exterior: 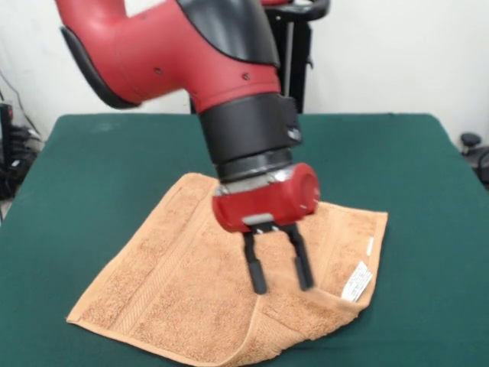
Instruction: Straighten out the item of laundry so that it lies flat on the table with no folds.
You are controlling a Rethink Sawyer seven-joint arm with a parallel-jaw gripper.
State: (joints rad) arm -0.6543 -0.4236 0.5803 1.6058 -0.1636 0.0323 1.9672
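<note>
Green felt table (92, 176) carries the orange-tan towel (160, 290) near its middle, with the near-right part folded over and a white label (357, 281) showing. Open and empty, the claw (280, 271) hangs over that fold; closing on both layers could drag the whole towel and bunch it further

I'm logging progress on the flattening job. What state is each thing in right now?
Orange-tan terry-cloth towel: spread on the table, not yet flat; a raised fold runs near its front right part.
Small white label: at the towel's right edge, showing face up.
Red and black gripper: open, black fingers pointing down over the towel by the fold, holding nothing.
Dark green felt-topped table: bears the towel.
</note>
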